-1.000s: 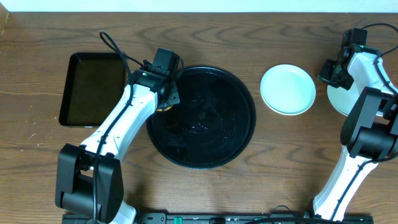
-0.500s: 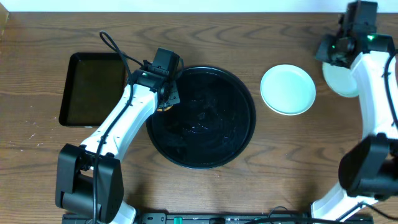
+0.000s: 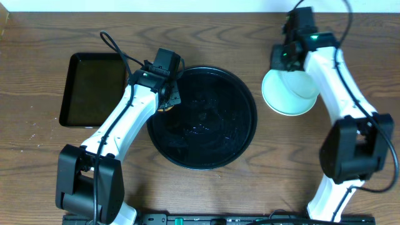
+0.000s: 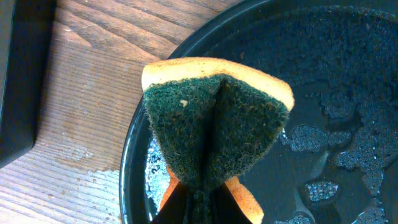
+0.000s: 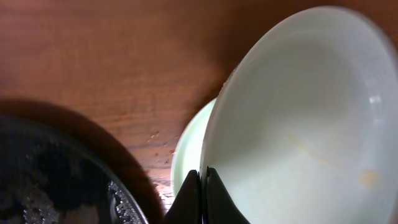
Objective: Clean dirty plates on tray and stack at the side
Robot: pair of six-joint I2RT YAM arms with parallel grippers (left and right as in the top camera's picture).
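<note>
Your R gripper point(image 5: 200, 186) is pinched tight on the rim of 1 tilted pale plate point(image 5: 298, 124), w/ a mint plate point(image 5: 194, 140) just beneath and the tray point(image 5: 68, 186) beside, so level it, centre it over that plate, lower gently, then release; L gripper point(image 4: 198, 202) grips the sponge point(image 4: 214, 124).

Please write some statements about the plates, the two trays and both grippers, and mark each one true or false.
1. The left gripper holds a sponge over the left rim of the round tray. True.
2. A plate lies on the round tray. False: it bears only wet patches.
3. The right gripper is shut on the rim of a pale plate, above a mint plate. True.
4. The rectangular tray lies to the right of the round tray. False: it lies to its left.
</note>
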